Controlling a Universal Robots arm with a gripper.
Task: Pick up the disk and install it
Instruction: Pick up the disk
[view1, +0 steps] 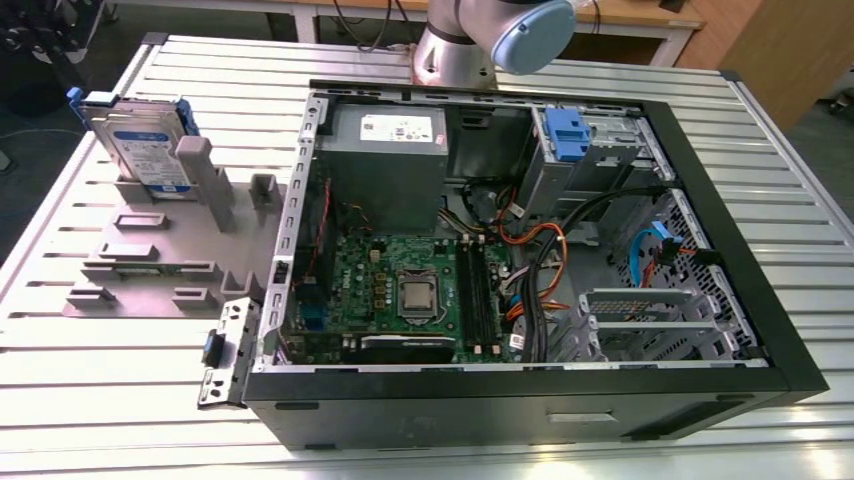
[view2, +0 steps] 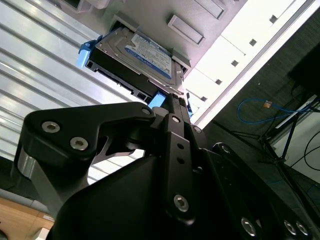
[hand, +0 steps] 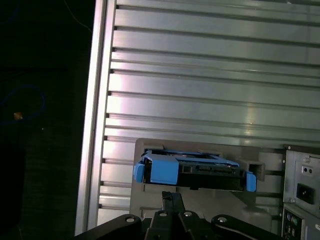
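1. a flat silver hard drive in a blue plastic carrier, the disk (view1: 134, 140), stands on edge in a slot of a grey plastic fixture (view1: 147, 262). the fixture lies on a slatted metal table (view1: 94, 420), at the exterior view's left.
2. an open black computer case (view1: 534, 400) lies beside the fixture, apart from the disk.
3. in both wrist views the black gripper (hand: 171, 196) hangs near the disk's blue end. it looks pressed together, holds nothing and is not touching the disk.
4. risk: while it is shut like this, coming closer would knock the disk's edge and could tip it or jam it in the slot.
5. risk: orange and black cables (view1: 547, 250) in the case could snag the carrier.
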